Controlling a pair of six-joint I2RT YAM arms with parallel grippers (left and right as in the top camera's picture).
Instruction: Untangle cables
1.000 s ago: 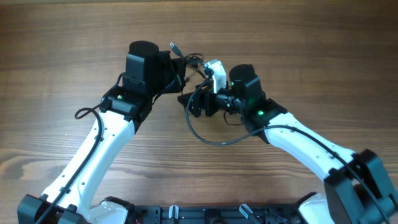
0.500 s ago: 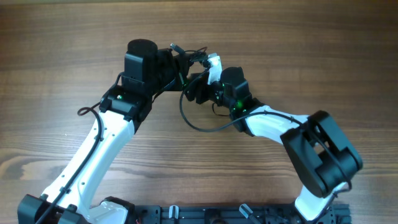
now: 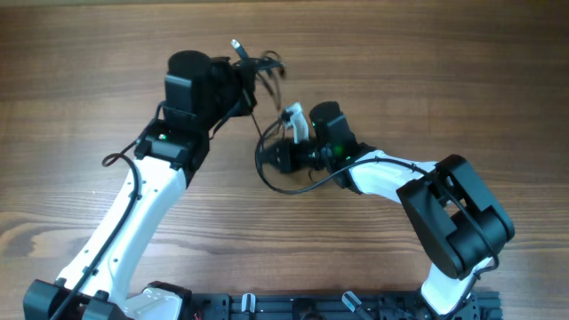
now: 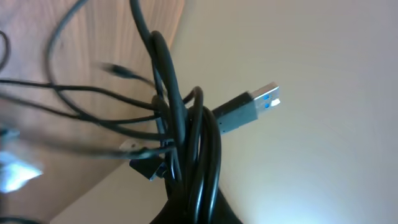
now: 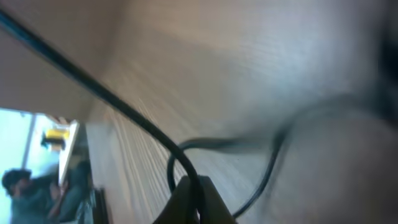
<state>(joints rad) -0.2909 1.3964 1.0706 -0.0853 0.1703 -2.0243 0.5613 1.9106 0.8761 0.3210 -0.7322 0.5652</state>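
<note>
Holding the cables (image 3: 260, 84) at two places. Left arm (image 3: 164, 156) raised toward the far middle of the worktop (image 3: 444, 71), left jaws clenched on the knotted clump (image 4: 189, 149), USB plug (image 4: 249, 107) jutting beyond it. Thin strands trailing from the clump down and rightward to the right arm (image 3: 382, 173), right jaws pinched shut on one cord (image 5: 130, 121). Long axis of the strands: a diagonal from jaws to jaws, so probably a pull apart along that line next. Black loop (image 3: 267, 176) just beside right jaws; cannot tell whether task cord or arm wiring. From left wrist only: wraps within the clump, blue tongue of the plug. From right wrist only: a single cord in the pinch, rest blurred. From overhead only: both arms and the span between
</note>
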